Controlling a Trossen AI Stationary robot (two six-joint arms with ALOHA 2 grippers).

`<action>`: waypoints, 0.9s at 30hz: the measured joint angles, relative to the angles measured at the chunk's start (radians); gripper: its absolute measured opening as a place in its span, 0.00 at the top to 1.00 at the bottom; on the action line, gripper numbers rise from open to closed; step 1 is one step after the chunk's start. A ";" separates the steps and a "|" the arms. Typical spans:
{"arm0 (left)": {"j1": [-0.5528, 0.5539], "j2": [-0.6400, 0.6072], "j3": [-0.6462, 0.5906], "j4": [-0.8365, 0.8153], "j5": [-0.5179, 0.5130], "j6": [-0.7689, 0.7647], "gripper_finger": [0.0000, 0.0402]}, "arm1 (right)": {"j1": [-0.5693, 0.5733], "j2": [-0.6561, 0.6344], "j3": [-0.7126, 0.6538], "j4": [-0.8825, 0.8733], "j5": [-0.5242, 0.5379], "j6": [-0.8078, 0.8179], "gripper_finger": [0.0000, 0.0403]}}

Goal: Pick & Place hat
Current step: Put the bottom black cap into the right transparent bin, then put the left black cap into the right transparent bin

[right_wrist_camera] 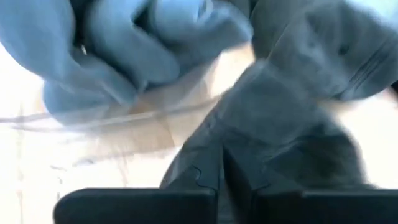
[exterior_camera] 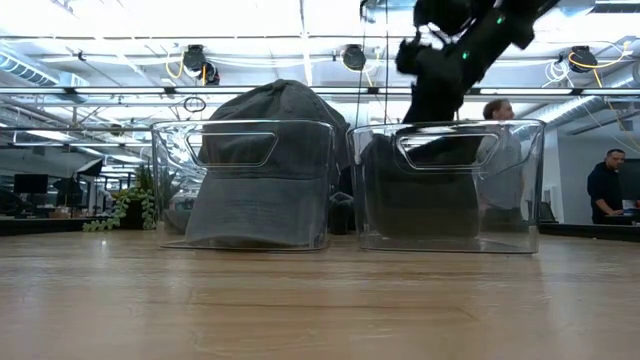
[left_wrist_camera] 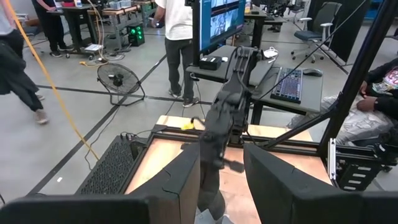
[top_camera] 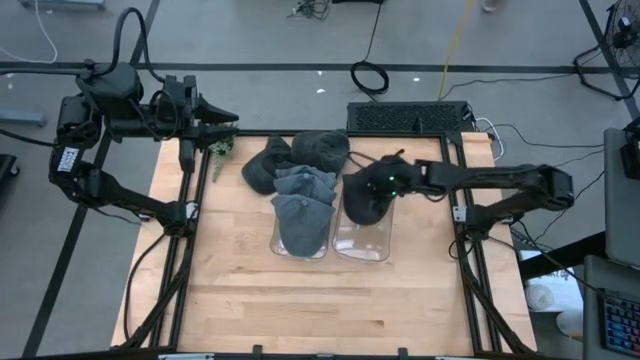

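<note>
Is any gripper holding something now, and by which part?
The right gripper holds a dark hat over the right bin; which part is unclear. The left gripper holds nothing.

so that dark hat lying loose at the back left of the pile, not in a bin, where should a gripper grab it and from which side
Probably from straight above, pinching the raised fold of the dark hat on its outer left half. It lies flat on the table with open wood to its left, while the grey hats crowd its right side. The left gripper waits nearest.
</note>
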 joint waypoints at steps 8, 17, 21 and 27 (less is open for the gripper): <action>0.000 0.009 0.000 0.001 -0.032 0.003 0.67 | 0.000 -0.175 0.000 0.050 0.006 0.012 0.87; 0.045 0.069 -0.001 -0.048 -0.168 0.136 0.67 | 0.001 -0.310 0.000 0.227 0.030 0.014 0.66; 0.147 0.096 -0.001 -0.052 -0.136 0.153 0.63 | 0.001 -0.339 0.000 0.280 0.055 0.063 0.58; 0.318 0.135 -0.001 -0.062 -0.105 0.060 0.44 | 0.001 -0.365 0.000 0.301 0.051 0.090 0.50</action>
